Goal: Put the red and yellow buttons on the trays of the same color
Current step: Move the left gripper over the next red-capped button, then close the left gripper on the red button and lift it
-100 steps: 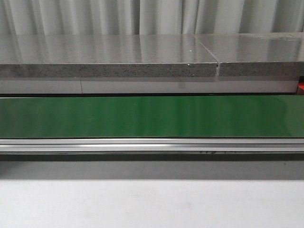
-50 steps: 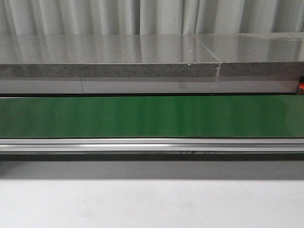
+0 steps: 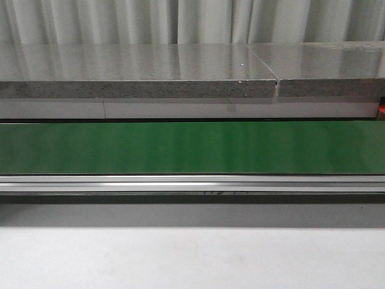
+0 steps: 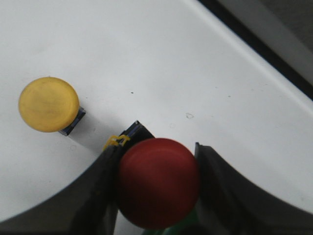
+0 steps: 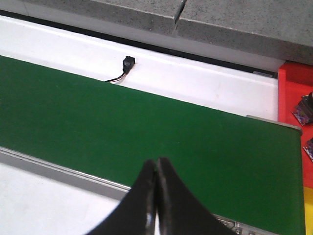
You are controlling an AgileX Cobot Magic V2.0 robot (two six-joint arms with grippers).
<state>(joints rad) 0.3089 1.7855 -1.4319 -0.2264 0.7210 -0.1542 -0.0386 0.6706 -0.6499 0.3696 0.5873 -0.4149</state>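
In the left wrist view my left gripper (image 4: 157, 183) is shut on a red button (image 4: 157, 182), whose round cap fills the gap between the black fingers (image 4: 93, 196). A yellow button (image 4: 48, 104) stands apart on the white surface beside it. In the right wrist view my right gripper (image 5: 156, 169) is shut and empty, above the near edge of the green conveyor belt (image 5: 146, 127). A red tray (image 5: 296, 98) shows at the belt's end, with a yellow tray edge (image 5: 308, 210) beside it. Neither gripper nor any button shows in the front view.
The green belt (image 3: 192, 147) runs across the front view with a metal rail (image 3: 192, 183) before it and a grey stone slab (image 3: 138, 72) behind. A small black connector with wires (image 5: 126, 66) lies on the white ledge behind the belt. Dark items (image 5: 305, 110) lie in the red tray.
Nothing of the task has visibly changed in the front view; only a faint marking under the metal rail has shifted leftwards.
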